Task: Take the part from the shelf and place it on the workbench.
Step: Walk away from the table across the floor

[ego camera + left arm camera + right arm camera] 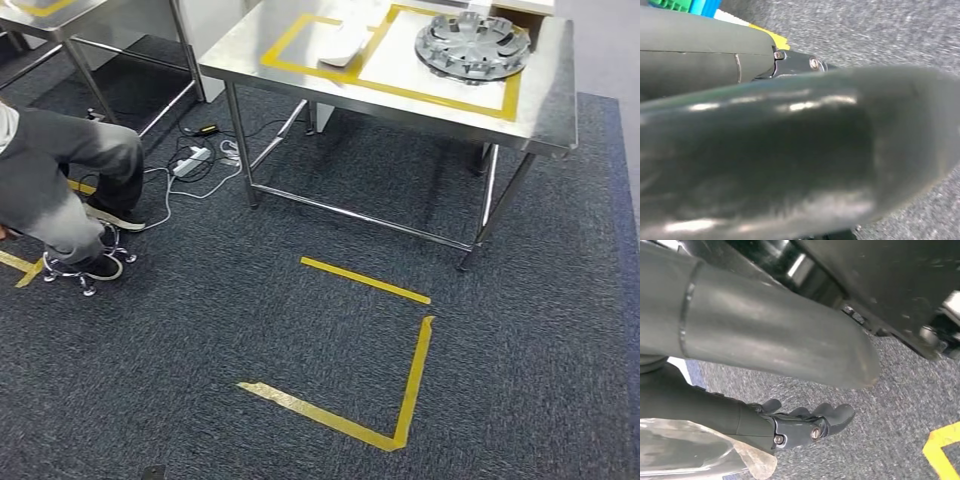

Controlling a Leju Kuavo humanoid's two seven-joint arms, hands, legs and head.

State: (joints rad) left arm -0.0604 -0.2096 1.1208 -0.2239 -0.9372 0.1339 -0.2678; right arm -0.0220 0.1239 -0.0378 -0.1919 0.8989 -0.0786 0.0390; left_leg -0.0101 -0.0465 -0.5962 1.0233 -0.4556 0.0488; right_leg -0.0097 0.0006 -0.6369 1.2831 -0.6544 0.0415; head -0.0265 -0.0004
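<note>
The wheel cover (473, 44) is lying flat on the tabletop (249, 50), inside its yellow tape frame, far ahead and right of both hanging arms. The right robot hand (806, 422) is hanging empty, fingers loosely extended; the left robot hand's (798, 62) state I cannot tell.

The part (473, 44) is a round grey wheel cover with spokes and cut-outs radiating from a central hub. It lies flat on the steel workbench (543, 100), near its far right corner, resting on a white sheet inside a rectangle of yellow tape. Its right edge reaches over the tape line on that side.
</note>
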